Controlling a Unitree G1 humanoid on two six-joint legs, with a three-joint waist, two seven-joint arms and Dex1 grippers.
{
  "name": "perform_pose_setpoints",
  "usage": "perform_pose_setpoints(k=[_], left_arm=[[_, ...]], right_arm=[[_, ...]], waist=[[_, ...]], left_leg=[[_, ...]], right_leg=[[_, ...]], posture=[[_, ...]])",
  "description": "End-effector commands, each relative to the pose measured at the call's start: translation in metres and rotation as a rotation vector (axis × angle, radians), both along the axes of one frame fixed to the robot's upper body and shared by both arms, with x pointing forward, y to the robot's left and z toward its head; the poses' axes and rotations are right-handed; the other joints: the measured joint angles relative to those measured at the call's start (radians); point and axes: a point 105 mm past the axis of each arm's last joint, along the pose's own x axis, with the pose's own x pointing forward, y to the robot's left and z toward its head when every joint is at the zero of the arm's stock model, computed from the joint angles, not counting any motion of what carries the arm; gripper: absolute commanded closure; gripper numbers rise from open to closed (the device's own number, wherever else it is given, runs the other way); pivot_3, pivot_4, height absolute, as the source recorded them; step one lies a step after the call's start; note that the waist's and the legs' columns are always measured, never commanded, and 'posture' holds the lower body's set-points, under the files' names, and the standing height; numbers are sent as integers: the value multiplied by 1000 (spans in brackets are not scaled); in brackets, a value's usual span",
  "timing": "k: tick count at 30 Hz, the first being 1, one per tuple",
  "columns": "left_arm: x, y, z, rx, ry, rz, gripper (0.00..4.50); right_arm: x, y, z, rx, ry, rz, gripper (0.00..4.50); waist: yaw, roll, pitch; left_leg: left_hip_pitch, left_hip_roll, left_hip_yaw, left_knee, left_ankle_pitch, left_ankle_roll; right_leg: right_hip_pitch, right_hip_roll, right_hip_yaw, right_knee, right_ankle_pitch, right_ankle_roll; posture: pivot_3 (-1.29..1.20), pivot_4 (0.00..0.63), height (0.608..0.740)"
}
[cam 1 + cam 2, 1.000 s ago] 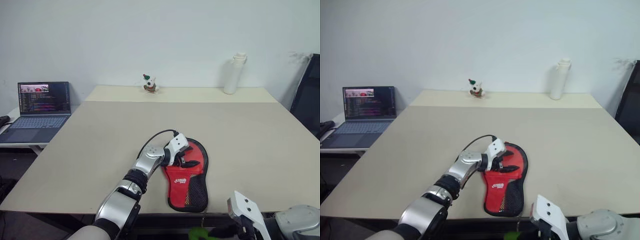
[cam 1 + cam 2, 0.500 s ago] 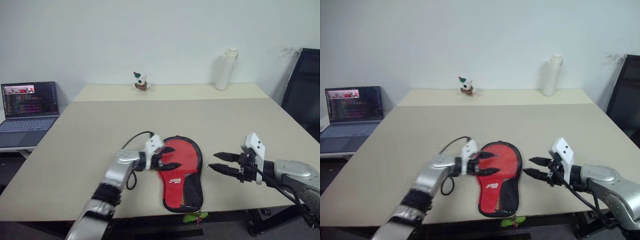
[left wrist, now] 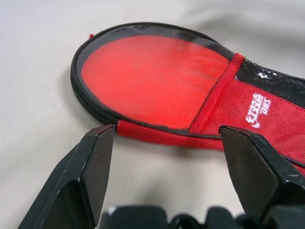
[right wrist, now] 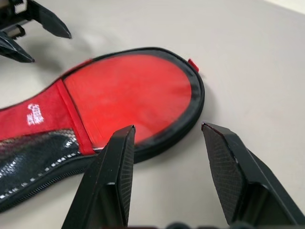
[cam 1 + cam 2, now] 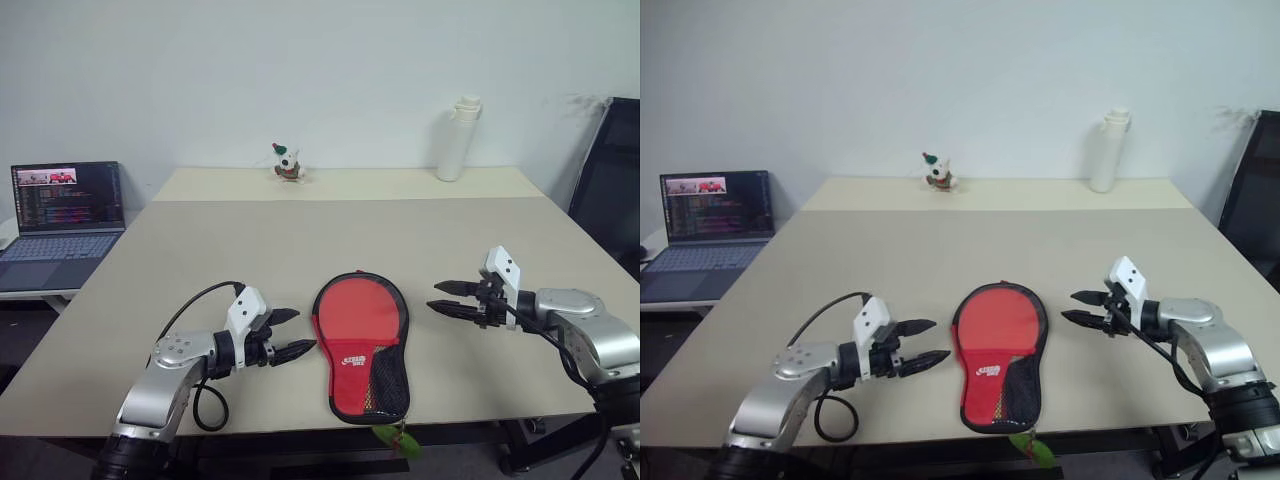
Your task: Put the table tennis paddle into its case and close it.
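The case (image 5: 360, 322) lies flat on the table near its front edge, red side up, with its mesh pocket towards me; its edge looks closed all round. The table tennis paddle is hidden. My left gripper (image 5: 303, 330) hovers open just left of the case, pointing at it, apart from it. My right gripper (image 5: 433, 295) is open to the right of the case, pointing left at its round end, with a small gap. The left wrist view looks between open fingers (image 3: 90, 162) at the case (image 3: 152, 81). The right wrist view shows the case (image 4: 128, 90) and the left gripper (image 4: 28, 24) beyond it.
An open laptop (image 5: 60, 215) sits on a side desk to the left. A white bottle (image 5: 455, 140) and a small toy figure (image 5: 288, 163) stand at the table's (image 5: 250, 240) far edge. A black chair (image 5: 612, 170) is at the right. A green tag (image 5: 395, 438) hangs off the front edge.
My left gripper has drawn back off the case to its left. My right gripper has moved forward from the table's front edge to the case's right side. The camera shifted.
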Motion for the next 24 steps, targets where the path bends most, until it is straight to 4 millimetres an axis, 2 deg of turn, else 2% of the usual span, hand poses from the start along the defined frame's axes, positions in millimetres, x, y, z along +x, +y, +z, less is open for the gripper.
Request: perform_pose_setpoints(k=[1, 8, 12, 15, 18, 24], left_arm=[[-1, 6, 21, -2, -94, 35, 695], [1, 6, 27, 0, -138, 75, 695], [9, -4, 30, 12, -162, 94, 695], [16, -7, 33, 28, -185, 98, 695], [22, -4, 31, 43, -191, 95, 695], [27, 8, 25, 45, -181, 148, 695]], right_arm=[[4, 2, 8, -16, -55, 42, 2108], [6, -17, 7, -36, -51, 6, 2108], [6, -41, 10, -63, -48, -43, 2108], [7, -51, 16, -76, -59, -80, 2108], [5, -49, 23, -76, -81, -96, 2108], [-8, -42, 24, -73, -59, -85, 2108]], waist=[[0, 0, 0], [-1, 0, 0], [1, 0, 0], [2, 0, 0], [-1, 0, 0], [-5, 1, 0]], left_leg=[[0, 0, 0, 0, 0, 0], [0, 0, 1, 0, 0, 0], [0, 0, 0, 0, 0, 0], [0, -1, 0, 0, 0, 0], [1, -1, 1, 0, 0, 0], [1, 1, 0, 0, 0, 0]], right_leg=[[0, 0, 0, 0, 0, 0], [0, 0, 0, 1, 0, 0], [0, 0, 0, 1, 0, 0], [1, -1, 0, 1, 1, -1], [1, -1, 0, 1, 1, -1], [0, 1, 1, 1, 1, -1]], posture=[[0, 150, 740], [0, 150, 740], [0, 150, 740], [0, 150, 740], [0, 150, 740], [0, 150, 740]])
